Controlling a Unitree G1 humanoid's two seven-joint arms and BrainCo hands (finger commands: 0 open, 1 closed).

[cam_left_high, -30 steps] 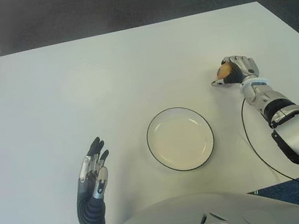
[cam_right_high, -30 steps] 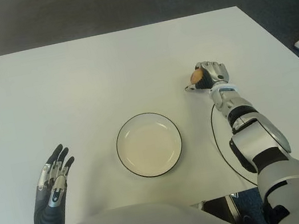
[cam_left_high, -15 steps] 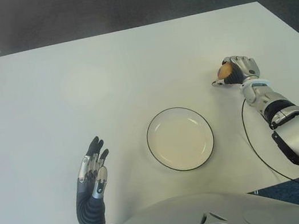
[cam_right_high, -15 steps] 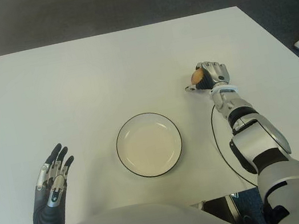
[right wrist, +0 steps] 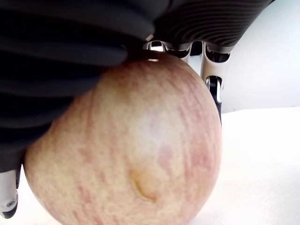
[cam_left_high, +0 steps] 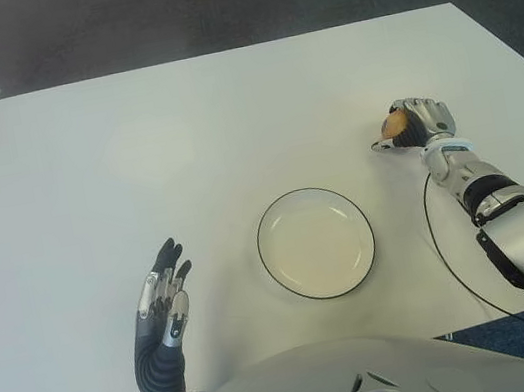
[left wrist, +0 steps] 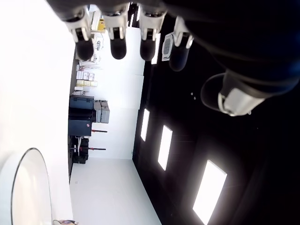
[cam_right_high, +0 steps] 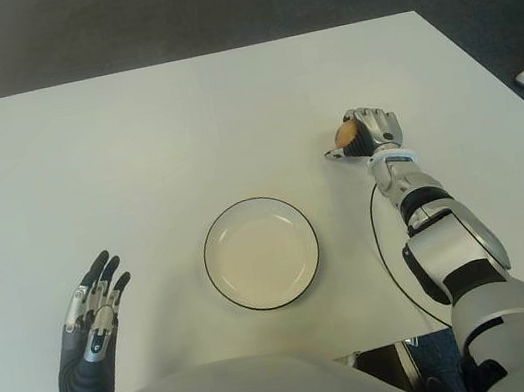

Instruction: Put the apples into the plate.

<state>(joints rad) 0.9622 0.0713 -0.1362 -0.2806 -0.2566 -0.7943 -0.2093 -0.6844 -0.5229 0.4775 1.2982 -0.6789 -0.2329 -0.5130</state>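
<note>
1. Right robot hand (cam_left_high: 413,121) curled around the apple (cam_left_high: 393,125), low at the tabletop (cam_left_high: 179,129), well right of and a little beyond the plate (cam_left_high: 315,243); cannot tell whether lifted clear or touching the surface
2. Left robot hand (cam_left_high: 160,310) idle, fingers spread and holding nothing, near the front edge, well left of the plate
3. Risk of slip: round, smooth fruit held mostly from above and behind, with the plate-side face showing bare past the fingers; could roll out of the grasp on a quick swing toward the plate
4. Risk of overshoot: shallow plate with a low dark rim (cam_left_high: 260,229); released from height or while moving sideways, likely to bounce or roll off onto the tabletop
5. Risk of nudging the plate: low carry could clip the rim with knuckles or fruit and shove the dish; nothing seen anchoring it
6. Risk of snag: thin dark cable (cam_left_high: 437,246) looping on the tabletop beside the right forearm, between arm and plate; might drag along with the arm
7. Apple close up in the right wrist view (right wrist: 136,154): yellow-cream skin with faint red streaks and blush, small tan dimple or blemish near the middle, otherwise unbroken; fills most of the grasp
8. Only one apple visible; plate bare, so no fruit delivered yet
</note>
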